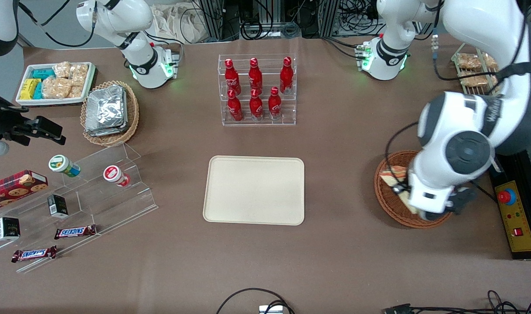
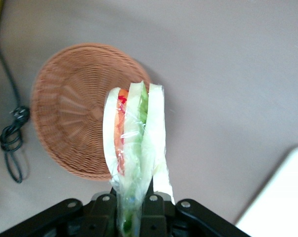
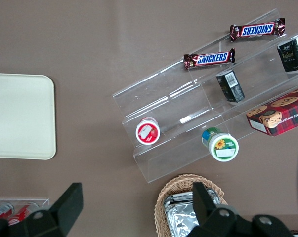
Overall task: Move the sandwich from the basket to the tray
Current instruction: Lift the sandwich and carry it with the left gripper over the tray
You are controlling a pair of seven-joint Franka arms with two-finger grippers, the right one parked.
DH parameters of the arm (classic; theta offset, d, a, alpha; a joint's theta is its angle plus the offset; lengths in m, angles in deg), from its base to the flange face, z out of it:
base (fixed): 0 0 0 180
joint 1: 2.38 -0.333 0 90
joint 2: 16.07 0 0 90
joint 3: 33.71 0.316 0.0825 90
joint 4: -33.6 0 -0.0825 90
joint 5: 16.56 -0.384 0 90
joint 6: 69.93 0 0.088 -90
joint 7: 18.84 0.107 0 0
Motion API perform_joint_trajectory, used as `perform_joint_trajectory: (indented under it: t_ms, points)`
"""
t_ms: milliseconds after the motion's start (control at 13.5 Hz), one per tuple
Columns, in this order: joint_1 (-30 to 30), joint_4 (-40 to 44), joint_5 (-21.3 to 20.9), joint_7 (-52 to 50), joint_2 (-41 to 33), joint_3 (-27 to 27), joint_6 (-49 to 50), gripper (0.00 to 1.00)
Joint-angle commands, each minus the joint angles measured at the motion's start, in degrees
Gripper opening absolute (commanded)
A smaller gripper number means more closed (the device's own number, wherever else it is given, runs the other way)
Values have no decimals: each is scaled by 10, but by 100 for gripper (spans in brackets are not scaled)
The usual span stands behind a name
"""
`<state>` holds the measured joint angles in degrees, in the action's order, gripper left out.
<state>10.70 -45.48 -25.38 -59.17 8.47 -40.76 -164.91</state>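
We've got the gripper (image 2: 131, 207) clamped shut on the sandwich (image 2: 134, 143), a clear-wrapped wedge of pale bread with orange and green layers, held up above the basket (image 2: 69, 113). That basket is round, shallow, brown woven wicker, sitting on the matte brown counter (image 1: 344, 183) toward the working arm's end. The smooth cream tray (image 1: 254, 189), rectangular with rounded corners, lies well apart mid-counter. In the front view the arm's bulky white wrist (image 1: 448, 174) covers much of the basket, and a rack of red bottles (image 1: 256, 89) stands farther off than the tray.
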Motion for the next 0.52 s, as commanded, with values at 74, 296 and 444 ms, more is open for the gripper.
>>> perform_joint_trajectory:
  t_ms: [74, 296, 444]
  points:
    - [8, 44, 23, 29, 54, -80, -4, 0]
    - [37, 55, 23, 17, 129, -126, -89, 0]
    - [65, 52, 21, 14, 173, -125, -140, 0]
